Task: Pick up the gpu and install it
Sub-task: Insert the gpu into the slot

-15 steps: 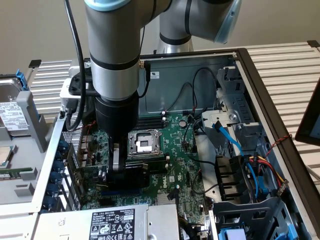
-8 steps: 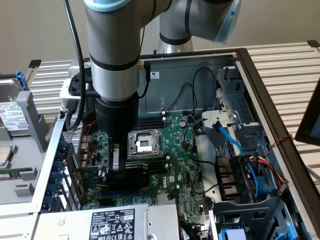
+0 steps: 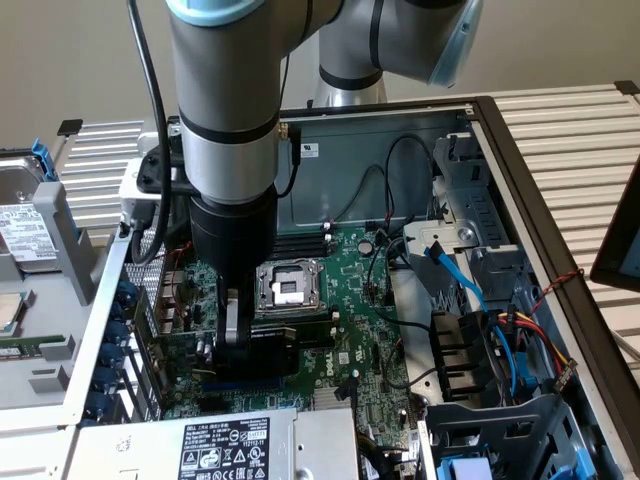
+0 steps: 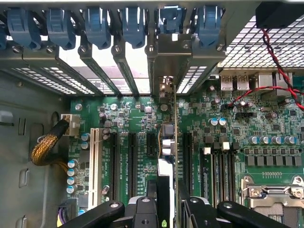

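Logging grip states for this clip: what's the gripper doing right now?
Gripper: closed on the gpu, held edge-on above the motherboard slots.

Green circuit-board laminate with a slight sheen on the motherboard (image 3: 350, 300); same on the gpu (image 4: 175, 142), edge-on, with a bare metal bracket (image 4: 175, 50). Matt grey sheet metal on the case (image 3: 380, 150), perforated in places. Blue moulded plastic on the slot clips (image 4: 97, 23). Matt black on the pincer (image 4: 164, 209), bright screw heads. Braided yellow sleeve on a cable (image 4: 45, 147). Brushed silver and glossy pale blue on the arm (image 3: 230, 70). Printed paper label (image 3: 225, 450).
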Tool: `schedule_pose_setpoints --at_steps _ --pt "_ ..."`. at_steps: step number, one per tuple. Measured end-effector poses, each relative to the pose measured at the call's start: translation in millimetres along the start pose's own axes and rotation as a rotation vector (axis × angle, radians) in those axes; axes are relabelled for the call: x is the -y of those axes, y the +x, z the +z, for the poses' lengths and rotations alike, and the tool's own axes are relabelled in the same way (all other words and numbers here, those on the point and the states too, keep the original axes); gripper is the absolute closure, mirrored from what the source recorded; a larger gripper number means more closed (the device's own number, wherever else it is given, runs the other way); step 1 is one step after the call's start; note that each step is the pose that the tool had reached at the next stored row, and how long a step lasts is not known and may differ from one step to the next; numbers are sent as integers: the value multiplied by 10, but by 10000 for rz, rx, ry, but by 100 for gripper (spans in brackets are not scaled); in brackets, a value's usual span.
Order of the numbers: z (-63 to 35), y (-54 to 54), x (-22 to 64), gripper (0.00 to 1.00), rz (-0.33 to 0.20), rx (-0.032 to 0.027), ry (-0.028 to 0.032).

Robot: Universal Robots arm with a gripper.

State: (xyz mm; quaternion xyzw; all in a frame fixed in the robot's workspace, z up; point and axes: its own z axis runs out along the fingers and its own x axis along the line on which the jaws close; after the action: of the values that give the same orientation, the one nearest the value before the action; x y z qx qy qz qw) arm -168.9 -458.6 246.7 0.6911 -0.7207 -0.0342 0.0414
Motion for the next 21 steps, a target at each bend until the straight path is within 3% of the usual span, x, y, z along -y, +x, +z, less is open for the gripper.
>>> schedule_pose_setpoints --at_steps 21 --pt "15 7 2 73 -7 18 0"
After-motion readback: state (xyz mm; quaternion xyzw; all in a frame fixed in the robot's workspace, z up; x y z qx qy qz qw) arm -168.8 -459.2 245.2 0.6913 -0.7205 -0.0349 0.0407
